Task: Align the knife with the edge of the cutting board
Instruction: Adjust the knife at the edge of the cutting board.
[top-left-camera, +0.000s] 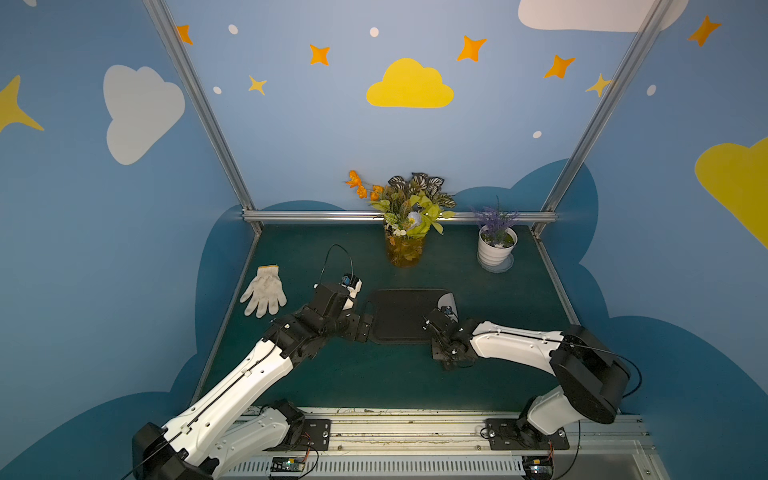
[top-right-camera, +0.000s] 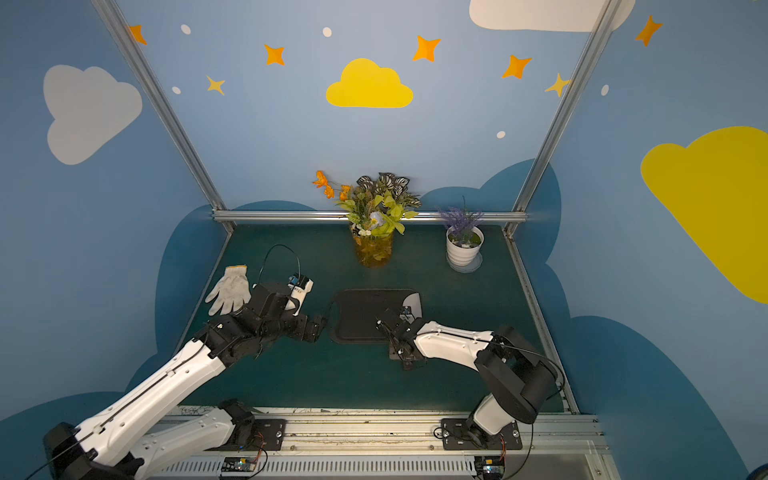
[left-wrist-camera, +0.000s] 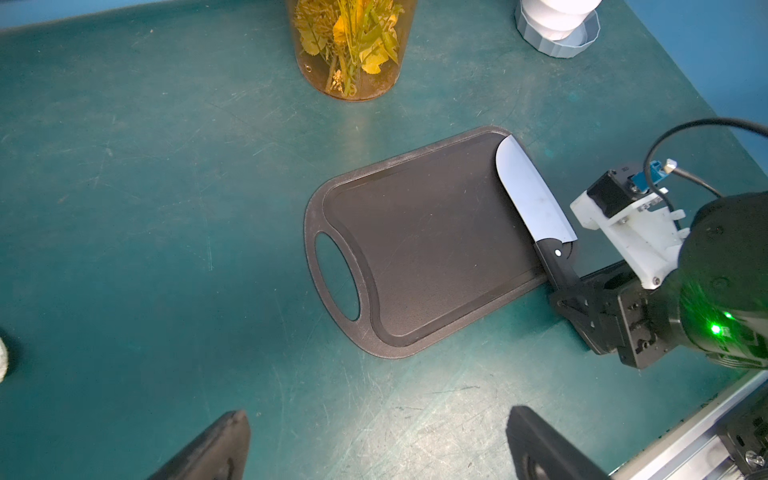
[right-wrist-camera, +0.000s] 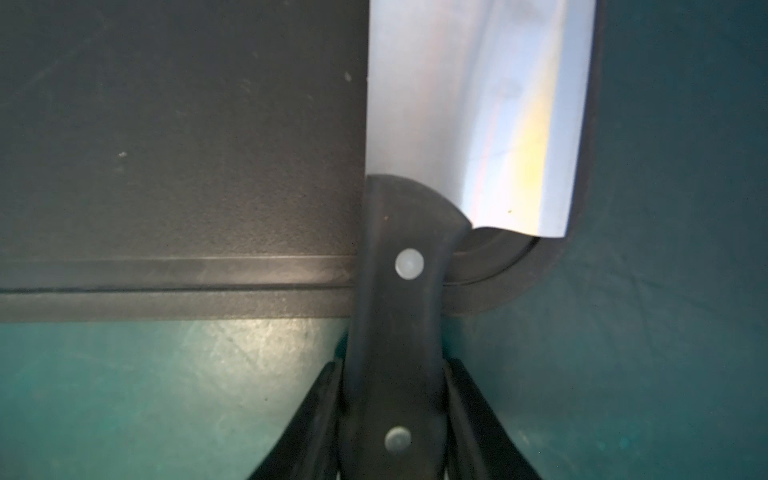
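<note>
The black cutting board (top-left-camera: 399, 316) (left-wrist-camera: 428, 249) lies flat mid-table, its handle slot toward the left arm. The knife lies flat along the board's short edge opposite the slot. Its silver blade (left-wrist-camera: 532, 195) (right-wrist-camera: 478, 104) runs nearly parallel to that rim; its black handle (right-wrist-camera: 395, 291) sticks out past the near long edge, over the table. My right gripper (right-wrist-camera: 392, 365) (left-wrist-camera: 569, 291) is shut on the handle, one finger on each side. My left gripper (left-wrist-camera: 378, 415) (top-left-camera: 362, 328) hangs open and holds nothing, well above the table beside the slot end.
An amber vase of flowers (top-left-camera: 405, 245) and a white pot of lavender (top-left-camera: 496, 247) stand behind the board. A white glove (top-left-camera: 264, 291) lies at the left. Aluminium rails border the green table at the back and front.
</note>
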